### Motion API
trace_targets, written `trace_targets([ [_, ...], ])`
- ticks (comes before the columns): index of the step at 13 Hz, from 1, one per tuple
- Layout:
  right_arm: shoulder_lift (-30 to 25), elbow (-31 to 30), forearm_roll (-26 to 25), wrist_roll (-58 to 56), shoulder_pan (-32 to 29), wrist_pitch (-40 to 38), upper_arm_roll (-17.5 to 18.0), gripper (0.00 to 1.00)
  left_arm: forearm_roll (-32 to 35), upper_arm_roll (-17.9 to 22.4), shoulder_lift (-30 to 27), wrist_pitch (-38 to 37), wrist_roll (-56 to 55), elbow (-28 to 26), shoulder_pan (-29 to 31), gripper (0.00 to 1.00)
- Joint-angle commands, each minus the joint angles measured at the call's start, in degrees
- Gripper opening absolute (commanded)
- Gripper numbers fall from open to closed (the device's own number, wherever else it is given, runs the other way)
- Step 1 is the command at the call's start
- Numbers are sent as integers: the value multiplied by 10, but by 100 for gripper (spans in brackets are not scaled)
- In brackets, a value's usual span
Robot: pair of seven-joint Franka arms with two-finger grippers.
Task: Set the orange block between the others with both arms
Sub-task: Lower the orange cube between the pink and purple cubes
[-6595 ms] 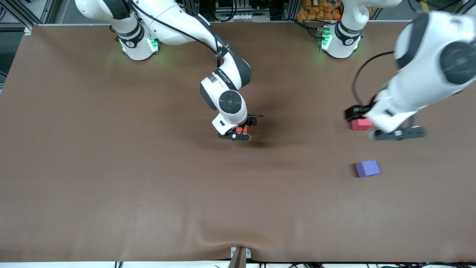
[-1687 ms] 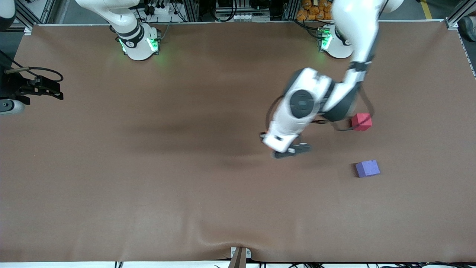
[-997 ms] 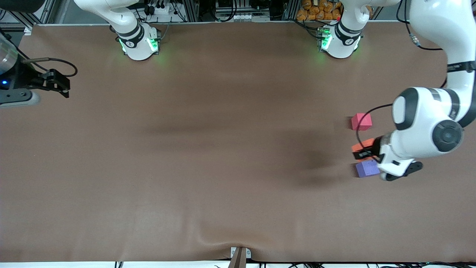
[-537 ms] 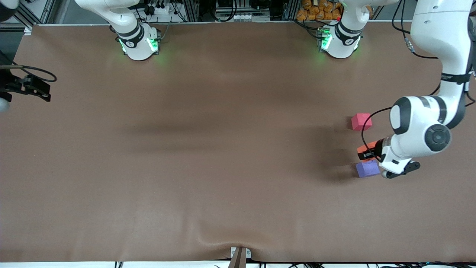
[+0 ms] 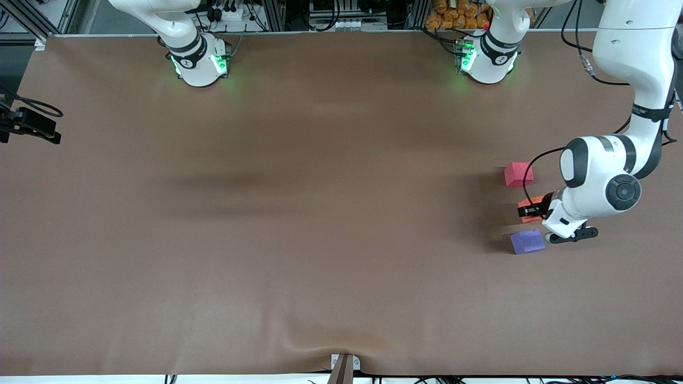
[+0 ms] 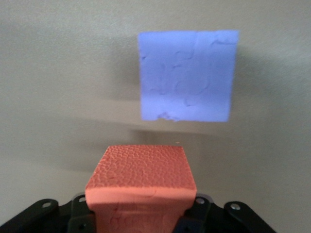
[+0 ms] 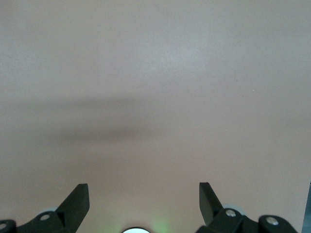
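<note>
We keep the left gripper (image 5: 533,210) clamped on the small matte orange foam cube (image 5: 528,209), lowering it squarely between the pinkish-red cube (image 5: 518,174) and the purple-blue cube (image 5: 527,241); the right gripper (image 7: 143,204) waits spread apart at the right arm's end of the table.

The orange block (image 5: 529,210) hung over the table (image 5: 299,224) between the two other blocks: one (image 5: 518,174) farther from the front camera, one (image 5: 527,241) nearer, all toward the left arm's end
</note>
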Motion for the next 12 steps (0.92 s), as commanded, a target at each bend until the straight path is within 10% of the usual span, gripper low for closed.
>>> trace_targets([
  [1, -2, 0, 2, 11, -7, -12, 5, 100, 13, -9, -7, 26, 25, -28, 8, 3],
  [12, -39, -27, 22, 50, -71, -40, 69, 100, 6, -22, 8, 75, 119, -35, 7, 7],
])
